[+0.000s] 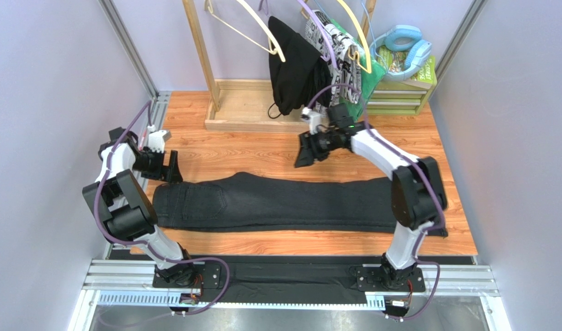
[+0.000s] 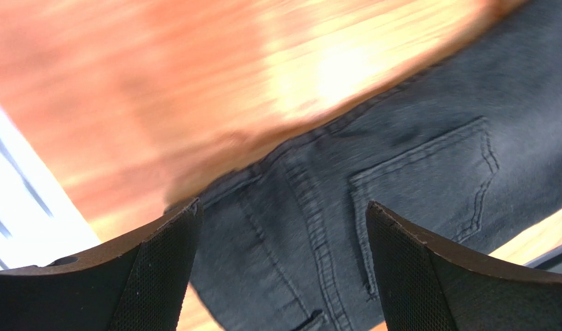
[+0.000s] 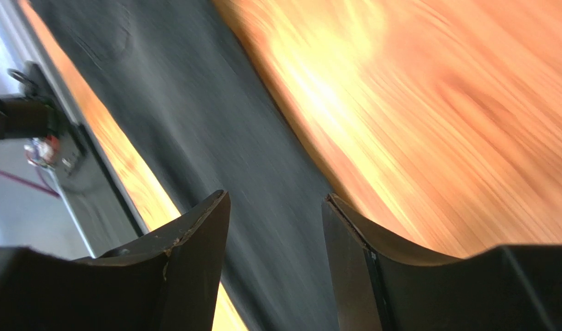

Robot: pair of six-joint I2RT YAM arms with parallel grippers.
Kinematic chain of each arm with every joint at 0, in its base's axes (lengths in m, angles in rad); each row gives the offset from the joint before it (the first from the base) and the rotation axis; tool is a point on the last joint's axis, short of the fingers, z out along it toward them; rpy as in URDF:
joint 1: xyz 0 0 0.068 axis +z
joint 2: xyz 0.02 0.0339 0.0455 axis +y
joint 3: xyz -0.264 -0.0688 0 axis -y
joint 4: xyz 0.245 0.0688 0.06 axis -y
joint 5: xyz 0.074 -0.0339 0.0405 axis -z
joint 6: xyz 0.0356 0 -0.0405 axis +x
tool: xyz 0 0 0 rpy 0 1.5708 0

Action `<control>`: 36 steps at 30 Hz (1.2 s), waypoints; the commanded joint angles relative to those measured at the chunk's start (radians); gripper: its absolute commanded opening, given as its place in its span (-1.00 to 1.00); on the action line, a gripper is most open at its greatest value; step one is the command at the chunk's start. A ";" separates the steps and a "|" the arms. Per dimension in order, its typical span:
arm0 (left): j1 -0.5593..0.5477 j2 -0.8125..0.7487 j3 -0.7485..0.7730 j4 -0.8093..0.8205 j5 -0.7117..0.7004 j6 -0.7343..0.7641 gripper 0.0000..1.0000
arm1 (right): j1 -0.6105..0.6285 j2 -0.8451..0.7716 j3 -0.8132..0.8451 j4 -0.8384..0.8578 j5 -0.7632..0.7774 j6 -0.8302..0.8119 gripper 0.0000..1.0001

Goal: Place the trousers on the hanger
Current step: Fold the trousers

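We note left gripper [image 1: 167,167] jaws wide, nothing between, poised over waist corner of trousers [image 1: 276,203]. Right gripper [image 1: 305,153] jaws parted, empty, above bare table [image 1: 263,148] beyond legs. Trousers flat across table, waist at left. Hanger [image 1: 261,27] up on rack [image 1: 201,62] at back, well apart from both grippers.

No readable text, label or number anywhere.
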 commanded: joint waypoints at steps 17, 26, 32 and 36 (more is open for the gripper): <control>0.105 0.138 0.066 -0.008 -0.170 -0.179 0.62 | 0.297 0.581 0.499 0.387 -0.064 0.559 0.29; 0.105 0.152 0.015 -0.002 -0.115 -0.178 0.35 | 0.346 0.671 0.543 0.389 -0.082 0.576 0.08; 0.111 0.156 0.027 -0.011 -0.063 -0.178 -0.70 | 0.336 0.675 0.568 0.430 -0.117 0.602 -1.00; 0.143 0.119 0.068 0.059 -0.016 -0.212 -1.00 | 0.279 0.641 0.580 0.441 -0.027 0.604 -1.00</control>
